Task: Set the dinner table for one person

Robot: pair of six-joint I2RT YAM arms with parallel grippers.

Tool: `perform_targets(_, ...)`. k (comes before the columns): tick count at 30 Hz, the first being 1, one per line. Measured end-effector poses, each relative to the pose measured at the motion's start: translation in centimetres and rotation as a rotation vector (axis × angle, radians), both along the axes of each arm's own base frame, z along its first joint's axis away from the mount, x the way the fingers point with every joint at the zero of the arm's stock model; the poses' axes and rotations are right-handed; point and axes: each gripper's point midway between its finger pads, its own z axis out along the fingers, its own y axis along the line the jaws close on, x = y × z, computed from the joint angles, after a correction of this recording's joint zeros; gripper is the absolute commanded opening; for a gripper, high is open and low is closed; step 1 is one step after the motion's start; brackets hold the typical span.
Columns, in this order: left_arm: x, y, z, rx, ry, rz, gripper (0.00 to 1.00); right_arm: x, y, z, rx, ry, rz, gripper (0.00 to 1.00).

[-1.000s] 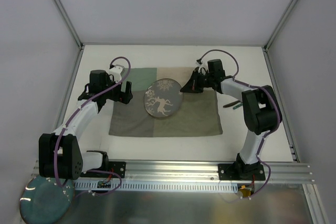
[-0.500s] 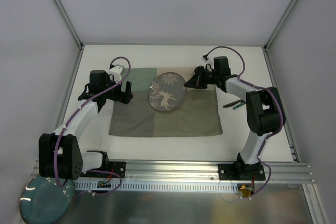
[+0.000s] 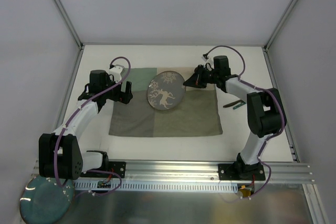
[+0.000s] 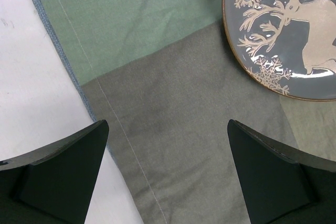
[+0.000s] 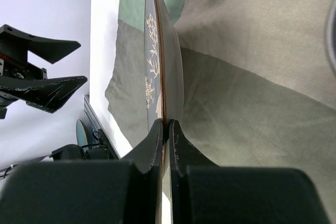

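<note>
Change: the plate [image 3: 166,91] now lies further back over the mat [image 3: 157,121] than a second ago, and more tilted.
Right pincer [image 5: 167,125]: clenched on the plate's rim; I see the plate edge-on.
Left pincer [image 4: 167,127]: released, empty, above the mat's left edge.
Meaning: I judge the plate is in carry, not yet set; the task is early.
Table [image 3: 247,135]: matte white; the mat lies flat at its middle.
Contact: cannot tell whether the plate's low edge touches the mat.
Beside mat, right: slim dark items [image 3: 232,104], kind unclear.
Room: plain white walls, aluminium bars [image 3: 63,9].
</note>
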Motion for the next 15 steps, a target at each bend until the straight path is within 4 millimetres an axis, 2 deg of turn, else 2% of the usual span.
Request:
perform_targets(8, 0.0, 0.0, 0.0, 0.000, 0.000, 0.000, 0.99, -1.8, 1.0, 1.3, 0.009, -0.028, 0.031, 0.00)
perform_targets(15, 0.0, 0.0, 0.0, 0.000, -0.001, 0.000, 0.99, -3.6, 1.2, -0.4, -0.007, 0.013, 0.052, 0.00)
